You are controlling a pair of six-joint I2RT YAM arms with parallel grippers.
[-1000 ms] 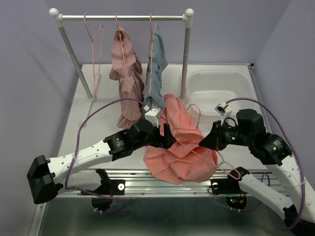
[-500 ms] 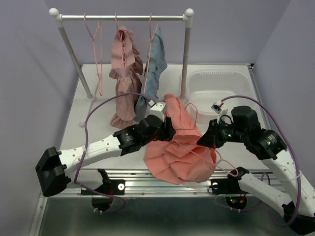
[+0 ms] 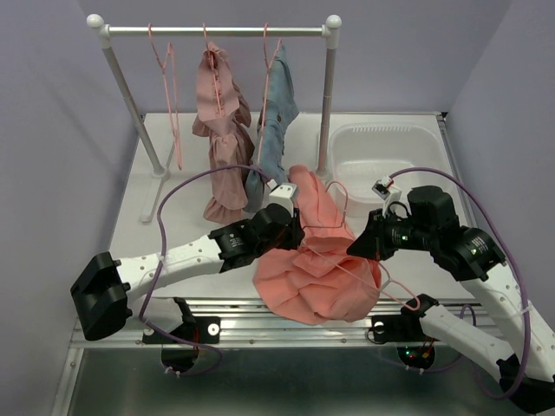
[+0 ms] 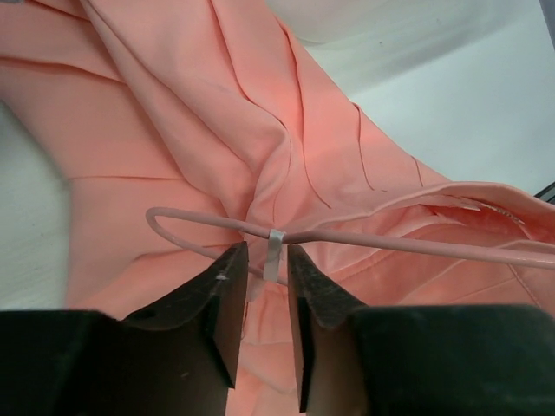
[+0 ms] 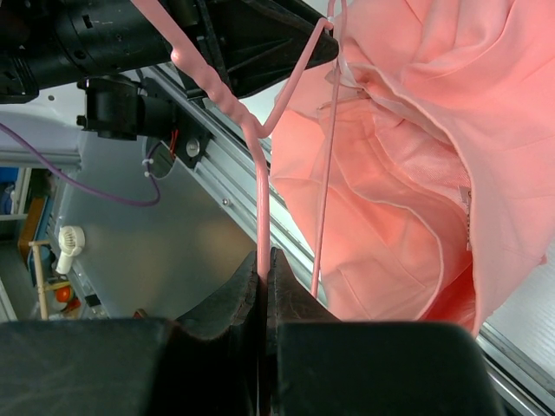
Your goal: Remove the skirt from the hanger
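1. Lying in a crumpled heap at the near-centre of the table (image 3: 173, 234), the skirt (image 3: 316, 273) sits between the two arms, w/ its far end reaching toward the white tub (image 3: 381, 156)
2. The hanger (image 5: 260, 191) is on the skirt: its wire crosses the waist folds, and a curled end shows past the cloth's near-right edge
3. R gripper (image 5: 263, 260): clenched tight on the hanger wire, no gap between the tips; it sits at the skirt's right side
4. L gripper (image 4: 260, 256): tips narrowly apart, not pinching anything; it sits at the skirt's left side, over the folds
5. A thin white strap (image 4: 274, 251) looped over the wire hangs in the gap between the L tips; the wire itself runs just beyond them
6. Far side: the rail (image 3: 217, 31) carries a bare pink hanger (image 3: 169, 87) at left, then a dusty-pink ruffled garment (image 3: 221, 139), then a denim garment (image 3: 273, 121), both on hangers and apart from the skirt
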